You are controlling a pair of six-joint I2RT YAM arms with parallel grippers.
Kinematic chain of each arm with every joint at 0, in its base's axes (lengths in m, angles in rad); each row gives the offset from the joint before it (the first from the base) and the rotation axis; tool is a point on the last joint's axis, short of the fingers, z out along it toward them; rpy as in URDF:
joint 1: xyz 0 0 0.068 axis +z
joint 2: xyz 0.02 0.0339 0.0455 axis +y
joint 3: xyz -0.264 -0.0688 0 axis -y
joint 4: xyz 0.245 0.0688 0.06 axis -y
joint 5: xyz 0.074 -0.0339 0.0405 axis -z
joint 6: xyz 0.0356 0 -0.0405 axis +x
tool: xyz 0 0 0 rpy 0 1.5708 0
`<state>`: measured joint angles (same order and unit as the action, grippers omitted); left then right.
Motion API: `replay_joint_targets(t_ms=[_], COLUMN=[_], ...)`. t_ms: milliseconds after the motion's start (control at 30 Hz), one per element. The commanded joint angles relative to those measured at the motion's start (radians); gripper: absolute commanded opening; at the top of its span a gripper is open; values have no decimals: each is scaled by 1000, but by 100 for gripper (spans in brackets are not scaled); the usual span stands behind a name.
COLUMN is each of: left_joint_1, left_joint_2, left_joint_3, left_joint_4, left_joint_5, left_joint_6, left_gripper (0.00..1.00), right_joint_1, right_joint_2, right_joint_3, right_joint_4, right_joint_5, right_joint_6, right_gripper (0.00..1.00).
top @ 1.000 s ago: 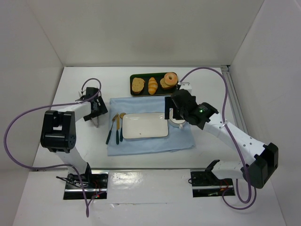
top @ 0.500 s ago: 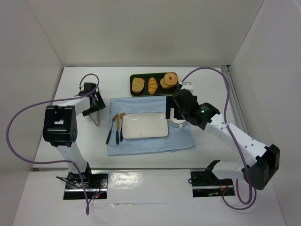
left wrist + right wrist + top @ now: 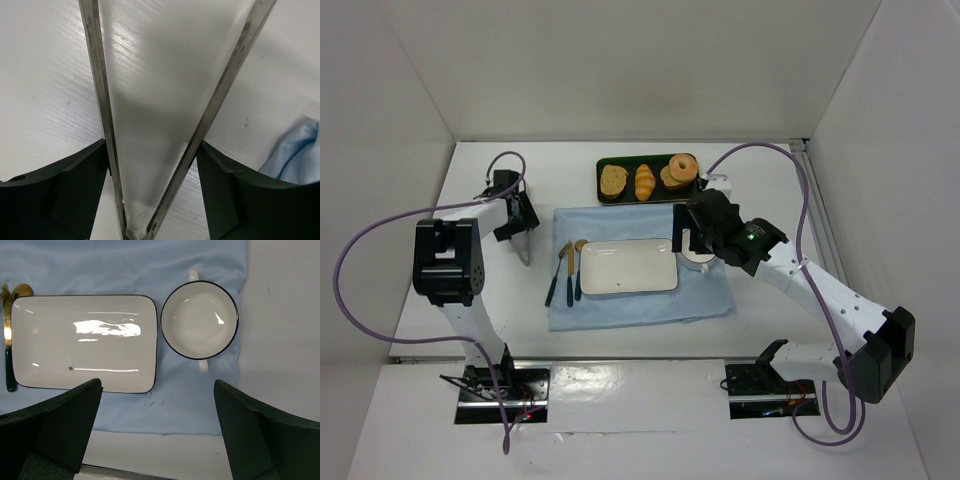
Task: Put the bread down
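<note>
The bread (image 3: 644, 181), a golden ridged roll, lies on a dark tray (image 3: 604, 192) at the back, between a toast slice (image 3: 613, 179) and a donut (image 3: 682, 167). My left gripper (image 3: 516, 217) is far left of it over bare table, shut on metal tongs (image 3: 523, 250). In the left wrist view the gripper (image 3: 152, 160) presses both arms of the tongs (image 3: 100, 90), whose tips spread apart and hold nothing. My right gripper (image 3: 685, 240) is open and empty, hovering above the white bowl; its wide gap shows in the right wrist view (image 3: 157, 405).
A white rectangular plate (image 3: 628, 266) (image 3: 85, 342) and a white two-handled bowl (image 3: 200, 320) sit on a blue cloth (image 3: 640, 300) (image 3: 190, 405). A gold knife and spoon (image 3: 566, 272) lie left of the plate. White walls enclose the table.
My left gripper with the tongs has shifted slightly back and left. The right arm has barely moved. The bread has not moved.
</note>
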<state>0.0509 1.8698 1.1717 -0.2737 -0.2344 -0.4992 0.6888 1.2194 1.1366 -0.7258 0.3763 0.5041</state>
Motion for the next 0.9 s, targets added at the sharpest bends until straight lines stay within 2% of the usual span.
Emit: replay_joint_targets(t_ms=[0,300,500,867], left_joint_1=[6,6,-8,-198], left_joint_2=[61,-3,-124,-302], left_joint_3=[-1,-10,48,207], left_joint_4=[-65,-65,-96,-199], left_joint_5=[95,147,190,145], left_joint_6=[-4,-4,14,-9], left_gripper=[80,67,66,66], right_joint_1=[-6,-6,-6,-15], right_joint_2=[-27,-27,-37,-37], right_joint_3=[3,3,-6,-6], right_joint_4=[9,19,48,78], right_joint_5=[4,4,-23,-42], right_joint_6=[10,19,19,28], right_gripper=[100,100,100,100])
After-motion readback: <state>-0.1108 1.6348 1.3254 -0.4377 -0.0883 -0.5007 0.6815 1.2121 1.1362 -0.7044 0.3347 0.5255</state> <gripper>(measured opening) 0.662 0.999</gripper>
